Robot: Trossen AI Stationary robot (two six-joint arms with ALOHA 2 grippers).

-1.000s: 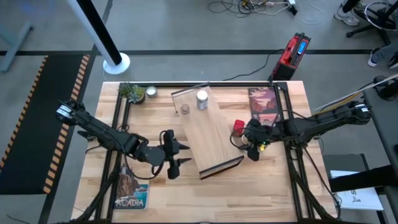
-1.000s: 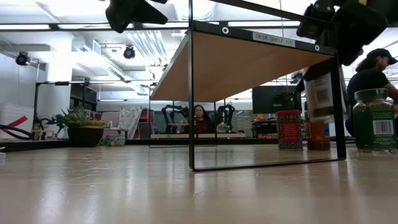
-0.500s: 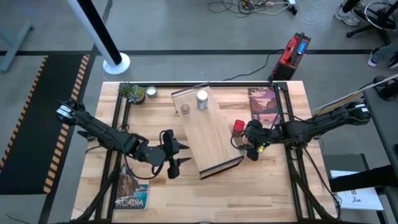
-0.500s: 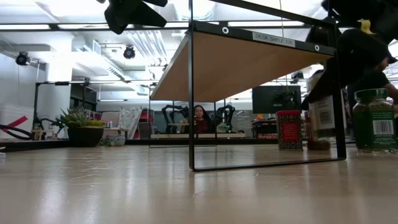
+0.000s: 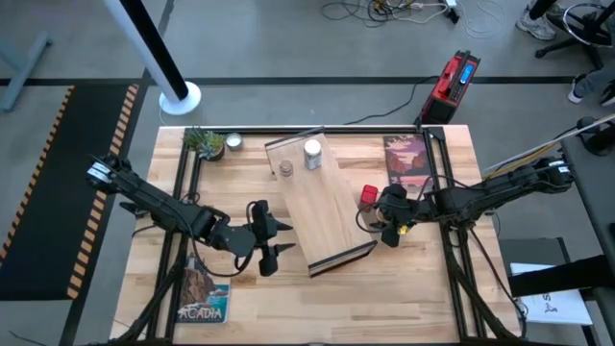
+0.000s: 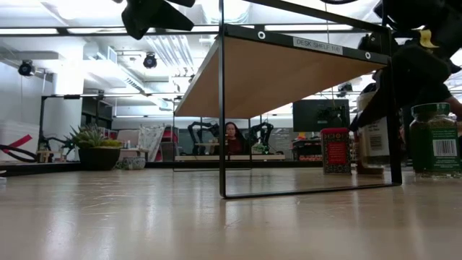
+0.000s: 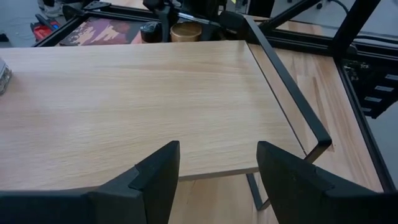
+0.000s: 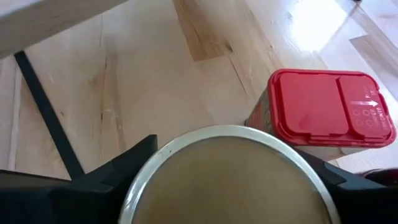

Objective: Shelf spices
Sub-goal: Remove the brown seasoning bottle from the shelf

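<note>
The left gripper (image 5: 272, 237) hangs open just off the shelf's (image 5: 322, 207) near corner. Beside the shelf's right edge, the right gripper (image 5: 388, 223) grips a tan-lidded jar (image 8: 224, 171), seen clearly only by its wrist camera, next to the red tin (image 8: 323, 109). Two jars (image 5: 299, 160) stand on the shelf's far end.

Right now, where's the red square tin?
High view: the red square tin stands on the table just right of the shelf, beside the right gripper.
</note>
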